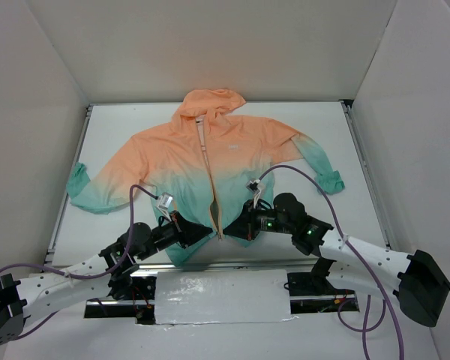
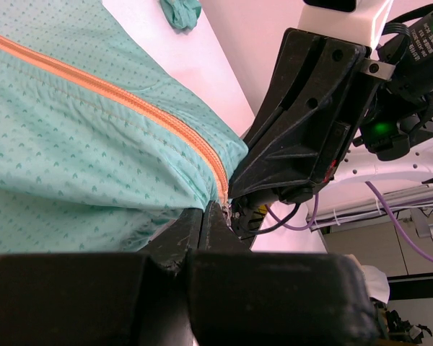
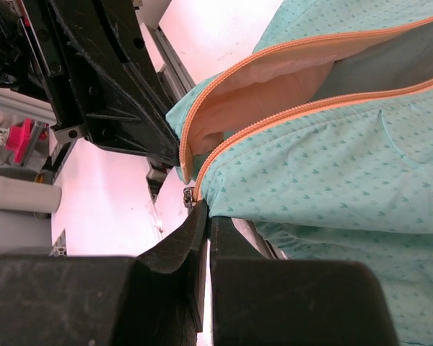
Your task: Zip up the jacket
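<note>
At the jacket (image 1: 184, 161)'s six o'clock hem, the left gripper (image 1: 204, 231) pinches teal fabric beside the orange zipper (image 1: 211, 184); the right gripper (image 1: 231, 226) clamps the opposite edge.

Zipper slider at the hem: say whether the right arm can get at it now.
Probably yes. The right gripper is shut on the jacket hem right beside the slider, nothing between them. The left gripper pinches the hem alongside, crowding but not covering it.
</note>
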